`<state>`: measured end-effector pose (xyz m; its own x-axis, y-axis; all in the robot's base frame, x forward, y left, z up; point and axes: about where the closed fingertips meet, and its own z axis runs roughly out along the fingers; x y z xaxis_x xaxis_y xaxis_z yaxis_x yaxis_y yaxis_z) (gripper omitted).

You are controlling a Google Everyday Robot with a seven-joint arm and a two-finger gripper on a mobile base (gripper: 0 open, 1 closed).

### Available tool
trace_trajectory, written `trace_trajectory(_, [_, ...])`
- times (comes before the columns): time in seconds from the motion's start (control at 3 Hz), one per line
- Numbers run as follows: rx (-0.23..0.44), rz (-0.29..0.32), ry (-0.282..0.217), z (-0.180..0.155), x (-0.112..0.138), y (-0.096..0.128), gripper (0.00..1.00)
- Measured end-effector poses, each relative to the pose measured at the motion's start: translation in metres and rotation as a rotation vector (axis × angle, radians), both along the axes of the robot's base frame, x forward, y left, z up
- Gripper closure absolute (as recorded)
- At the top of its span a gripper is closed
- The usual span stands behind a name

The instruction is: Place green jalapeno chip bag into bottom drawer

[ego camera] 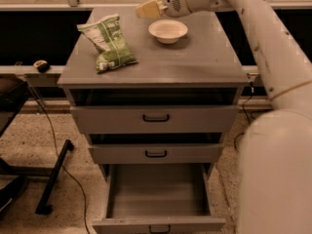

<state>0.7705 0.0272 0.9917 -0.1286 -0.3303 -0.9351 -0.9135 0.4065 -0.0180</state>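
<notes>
The green jalapeno chip bag lies on the left part of the grey cabinet top, its top end slightly raised toward the back. My gripper hangs above the back of the cabinet top, to the right of the bag and apart from it, just left of a white bowl. It holds nothing that I can see. The bottom drawer is pulled out and its grey tray is empty; its small black handle shows on the front.
The top drawer and middle drawer are slightly ajar above the bottom one. My white arm fills the right side. A black stand leg and a cable lie on the floor at the left.
</notes>
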Motion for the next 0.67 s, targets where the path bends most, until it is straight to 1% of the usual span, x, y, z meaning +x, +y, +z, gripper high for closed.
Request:
trace_trajectory(0.33, [-0.107, 0.079, -0.096, 0.0088, -0.0515, -0.0176, 0.00])
trace_trajectory(0.67, [-0.131, 0.098, -0.105, 0.0052, -0.0602, -0.0148, 0.00])
